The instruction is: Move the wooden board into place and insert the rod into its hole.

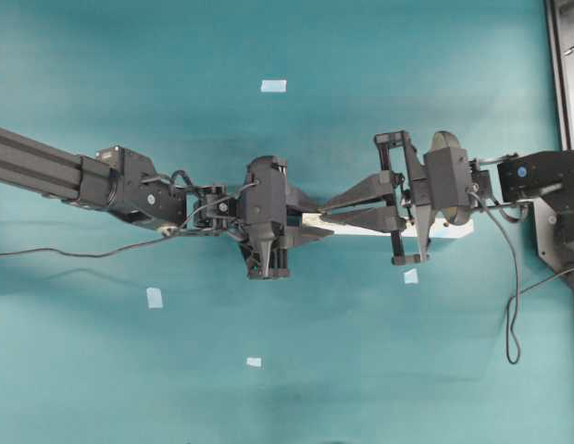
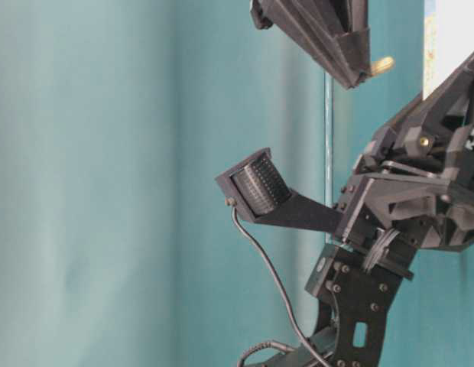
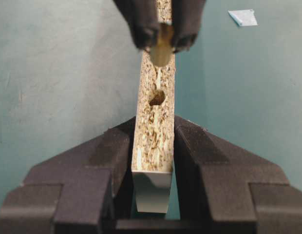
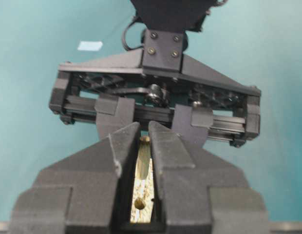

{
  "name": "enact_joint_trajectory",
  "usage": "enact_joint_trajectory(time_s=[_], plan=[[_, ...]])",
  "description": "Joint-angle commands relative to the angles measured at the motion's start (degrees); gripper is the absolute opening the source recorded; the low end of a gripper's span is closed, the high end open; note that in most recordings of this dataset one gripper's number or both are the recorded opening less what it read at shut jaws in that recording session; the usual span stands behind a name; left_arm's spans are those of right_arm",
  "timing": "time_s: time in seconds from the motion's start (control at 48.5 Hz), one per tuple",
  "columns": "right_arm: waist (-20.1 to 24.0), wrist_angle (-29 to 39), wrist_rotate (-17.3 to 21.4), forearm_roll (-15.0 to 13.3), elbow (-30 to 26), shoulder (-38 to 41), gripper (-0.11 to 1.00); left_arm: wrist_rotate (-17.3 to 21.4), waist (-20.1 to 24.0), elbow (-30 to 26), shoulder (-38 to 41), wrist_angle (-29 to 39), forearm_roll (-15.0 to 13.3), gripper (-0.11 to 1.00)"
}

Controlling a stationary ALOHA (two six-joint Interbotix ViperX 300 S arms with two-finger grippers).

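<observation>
Above the teal table (image 1: 102,370), left hand (image 3: 153,161) clamping wooden board (image 3: 155,122), right hand (image 3: 163,36) pinching rod (image 3: 161,48)

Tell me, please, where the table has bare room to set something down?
Free: the teal cloth beyond the top tape patch, and the near stretch around the bottom tape patch. Crowded: the middle band, where both arms meet over the wooden board.

Wooden board (image 3: 154,131) stood on its long edge, raw chipboard edge up (speckled tan core, white faces), running straight away in the left wrist view. Dark round hole (image 3: 157,97) in that edge, open. Rod (image 3: 161,48), short cream-beige peg, hung just beyond the hole, over the same edge, not in it.
</observation>
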Motion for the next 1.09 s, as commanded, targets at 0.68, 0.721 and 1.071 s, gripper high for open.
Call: enact_joint_trajectory(time_s=[0.68, 0.721, 1.071], plan=[[-0.1, -0.6, 0.1, 0.4, -1.1, 3.8, 0.1, 0.0, -1.4, -0.4, -0.7, 0.4, 0.2, 0.21], [-0.1, -0.4, 0.1, 0.4, -1.1, 3.8, 0.1, 0.0, -1.4, -0.4, -0.7, 0.4, 0.2, 0.21], [-0.1, 0.6, 0.3, 0.4, 0.0, 4.0, 0.1, 0.0, -1.4, -0.1, -0.8, 0.4, 0.2, 0.21]])
